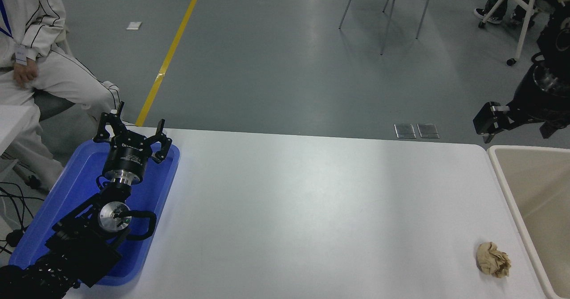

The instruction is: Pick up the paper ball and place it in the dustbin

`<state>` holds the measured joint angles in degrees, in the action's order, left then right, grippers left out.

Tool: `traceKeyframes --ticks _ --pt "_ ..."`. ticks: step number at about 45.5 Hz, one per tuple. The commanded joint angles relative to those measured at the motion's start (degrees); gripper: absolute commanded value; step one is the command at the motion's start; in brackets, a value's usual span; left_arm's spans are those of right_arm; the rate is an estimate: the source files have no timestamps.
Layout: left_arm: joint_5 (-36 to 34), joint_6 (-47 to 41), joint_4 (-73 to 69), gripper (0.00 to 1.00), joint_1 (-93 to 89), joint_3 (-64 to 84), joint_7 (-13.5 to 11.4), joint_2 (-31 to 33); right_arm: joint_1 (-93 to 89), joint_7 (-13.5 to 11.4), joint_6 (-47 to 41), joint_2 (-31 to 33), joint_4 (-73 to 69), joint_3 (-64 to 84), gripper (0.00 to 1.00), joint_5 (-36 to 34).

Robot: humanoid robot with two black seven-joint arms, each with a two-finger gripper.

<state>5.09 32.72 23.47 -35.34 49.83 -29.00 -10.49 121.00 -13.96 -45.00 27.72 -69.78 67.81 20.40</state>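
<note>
Here paper ball (493, 259) beside dustbin (512, 187), bin cropped; left gripper (132, 129) spread, empty; right gripper (490, 118) state unclear.

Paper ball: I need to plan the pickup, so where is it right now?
In the head view, the paper ball lies on the white table near its front right corner, just left of the dustbin rim and outside it.

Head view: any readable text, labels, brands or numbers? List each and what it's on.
White print on the left pincer body: blurred, unreadable.
No print visible on the paper ball, dustbin, blue tray, white table or right pincer.
Nothing else legible.
</note>
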Motion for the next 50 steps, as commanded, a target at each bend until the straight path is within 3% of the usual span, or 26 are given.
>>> traceKeyframes --ticks 1,50 --pt "-0.1 0.0 0.0 1.00 0.0 0.0 0.0 -0.1 -0.7 0.0 0.0 0.0 0.0 -0.3 1.00 0.0" --pt "0.0 0.1 0.0 1.00 0.0 0.0 0.0 -0.1 -0.7 0.0 0.0 0.0 -0.1 -0.5 1.00 0.1"
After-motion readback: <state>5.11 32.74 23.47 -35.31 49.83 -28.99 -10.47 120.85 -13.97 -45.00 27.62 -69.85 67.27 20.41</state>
